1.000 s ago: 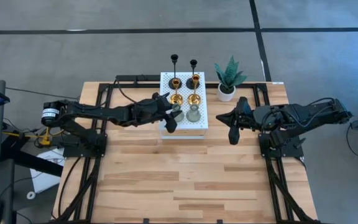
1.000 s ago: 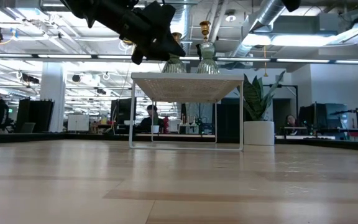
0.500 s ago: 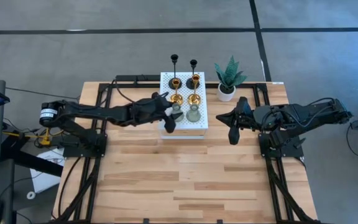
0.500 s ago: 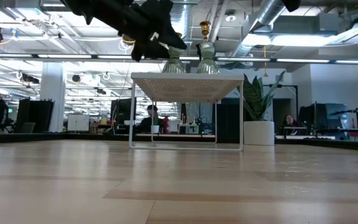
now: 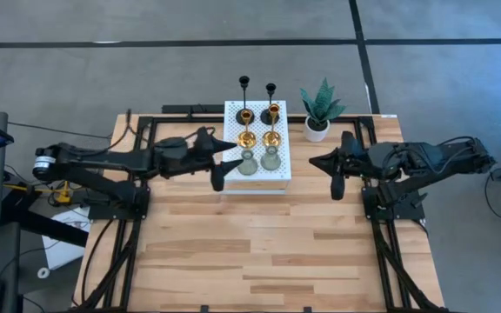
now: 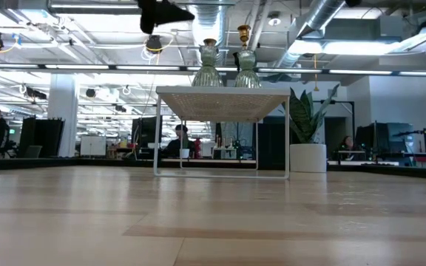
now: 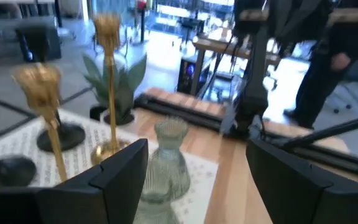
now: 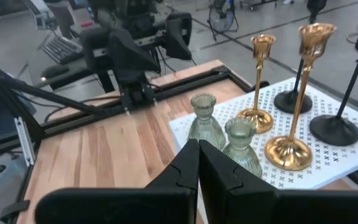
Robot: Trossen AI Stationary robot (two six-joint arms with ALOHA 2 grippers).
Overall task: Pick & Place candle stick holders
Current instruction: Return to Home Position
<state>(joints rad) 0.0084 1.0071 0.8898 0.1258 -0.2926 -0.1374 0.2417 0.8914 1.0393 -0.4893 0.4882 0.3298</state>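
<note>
L grip: jaws wide, empty, tips just over shelf left edge, above shelf-top level | R grip: jaws closed, empty, right of shelf, apart, backing away | holders: all 6 on shelf, in pairs | homing: L shd back straight off, no swing twd near glass holder; slow, no shelf bump

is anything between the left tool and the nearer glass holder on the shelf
Nothing visible does. The left tool hangs open with its tips just over the left edge of the white shelf, and the nearer grey-green holder stands straight ahead of it, with only bare shelf between.
</note>
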